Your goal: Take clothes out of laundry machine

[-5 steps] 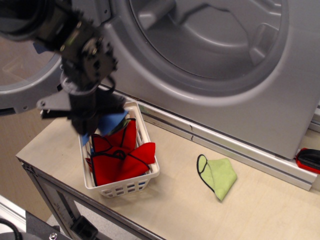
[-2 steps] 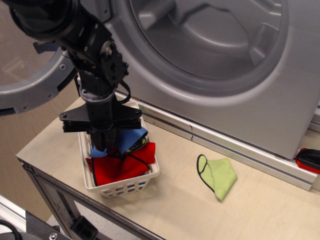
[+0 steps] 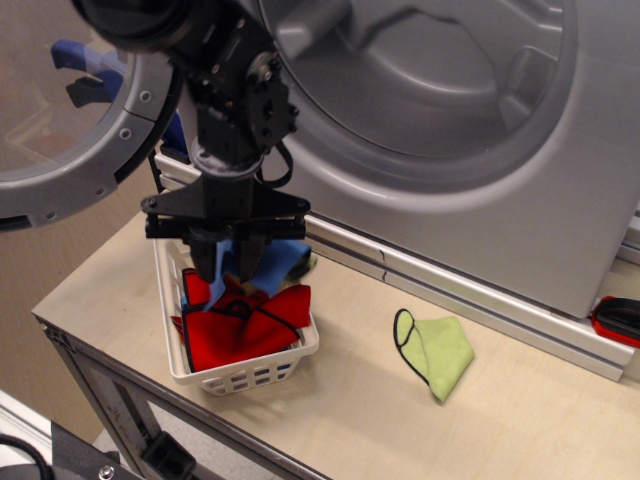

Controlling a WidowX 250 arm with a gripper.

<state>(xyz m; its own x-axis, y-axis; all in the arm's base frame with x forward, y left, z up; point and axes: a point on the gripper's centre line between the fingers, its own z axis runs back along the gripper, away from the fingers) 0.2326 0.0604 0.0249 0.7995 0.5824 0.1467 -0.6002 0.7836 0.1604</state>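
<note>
Item one: large silver-grey front-loading laundry machine (image 3: 520,200) with wide round opening and ribbed grey drum, filling the upper right of the view; its round glass-windowed door (image 3: 60,120) hangs open at 9 o'clock. Item two: black robot gripper (image 3: 226,262) on a black arm, hanging just above the white slotted plastic basket (image 3: 250,372), which sits at 7 o'clock on the pale wooden table (image 3: 350,430). Its two dark fingers (image 3: 204,255) point down, spread a little apart and holding nothing. Compared with 0.4 s ago, the gripper stands slightly lower and further toward 3 o'clock, and the crossbar above the fingers has shifted back toward the machine. Item three: small floppy bright-blue cloth with dark edging (image 3: 283,257), lying in the far half of the basket, just beside the right finger and partly hidden behind it; whether they touch cannot be told. A second ago it hung bunched against the gripper; now it rests spread on the pile. A sliver of yellow-green shows at its 3 o'clock edge. Item four: red cloths with black trim (image 3: 235,328), filling the near half of the basket. Item five: light green cloth with a dark rim (image 3: 438,350), flat on the table at 5 o'clock, well apart from the basket, unchanged. Item six: red-and-black object (image 3: 618,318) at the right edge.
</note>
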